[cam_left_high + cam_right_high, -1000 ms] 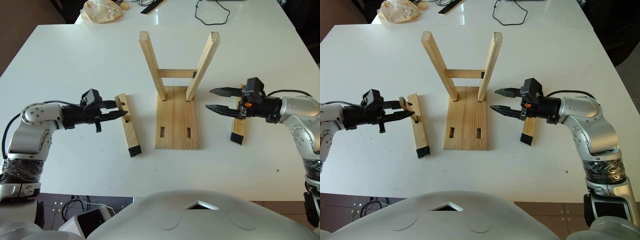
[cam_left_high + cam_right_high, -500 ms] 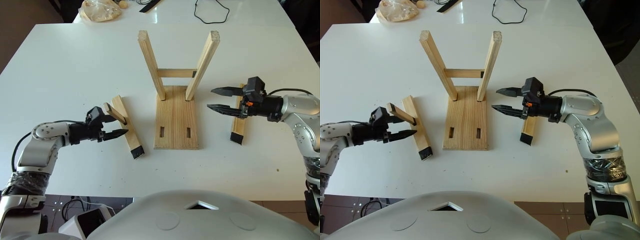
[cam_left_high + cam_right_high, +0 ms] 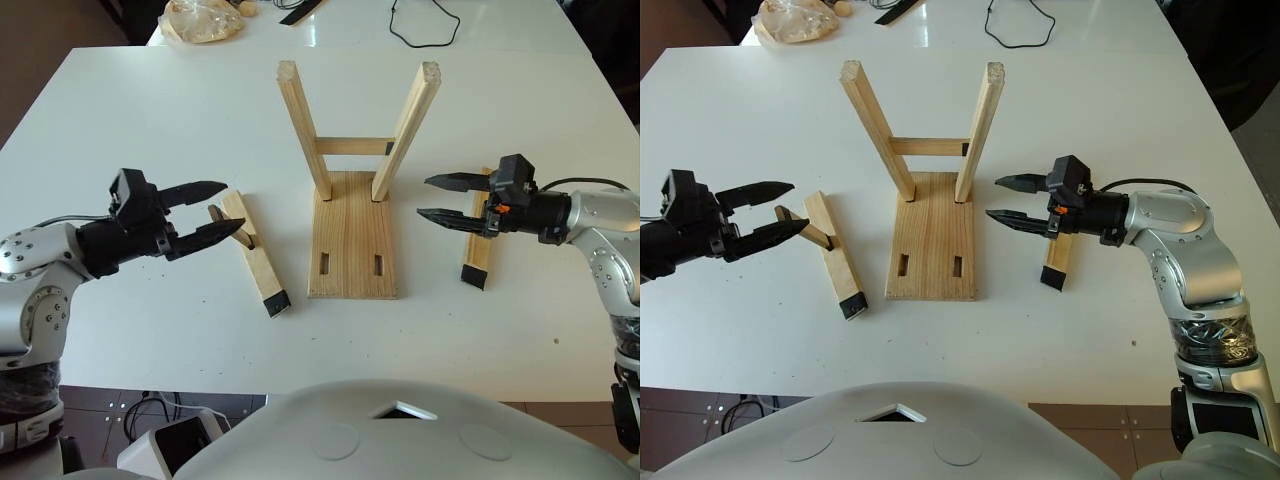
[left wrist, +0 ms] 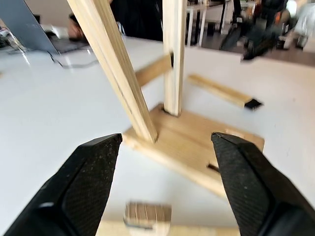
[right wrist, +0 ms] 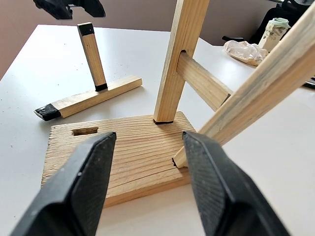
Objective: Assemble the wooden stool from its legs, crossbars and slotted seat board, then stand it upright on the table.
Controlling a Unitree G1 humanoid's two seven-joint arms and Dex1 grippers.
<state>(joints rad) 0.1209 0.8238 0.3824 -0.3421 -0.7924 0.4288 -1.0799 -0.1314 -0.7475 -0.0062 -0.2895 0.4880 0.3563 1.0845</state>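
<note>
The slotted seat board [image 3: 350, 240] lies flat mid-table. Two legs [image 3: 304, 130] [image 3: 407, 130] joined by a crossbar [image 3: 352, 146] stand in its far slots; the two near slots [image 3: 326, 263] are empty. To its left lies a loose leg [image 3: 258, 262] with a short crossbar [image 3: 228, 223] sticking up. My left gripper [image 3: 232, 207] hovers open just left of that crossbar, holding nothing. A second loose leg [image 3: 478, 252] lies at the right. My right gripper [image 3: 424, 197] is open between that leg and the board, its fingers [image 5: 74, 196] framing the board [image 5: 123, 157].
A crumpled bag [image 3: 205, 20] and a black cable [image 3: 425, 25] lie on the far table behind. Bare white tabletop [image 3: 130, 120] stretches left and right of the stool parts, with the near edge [image 3: 300, 385] close to me.
The left gripper swung down beside the left leg, whose crossbar already stuck up, then rose and drew back left with its fingers wider. The right arm barely moved.
</note>
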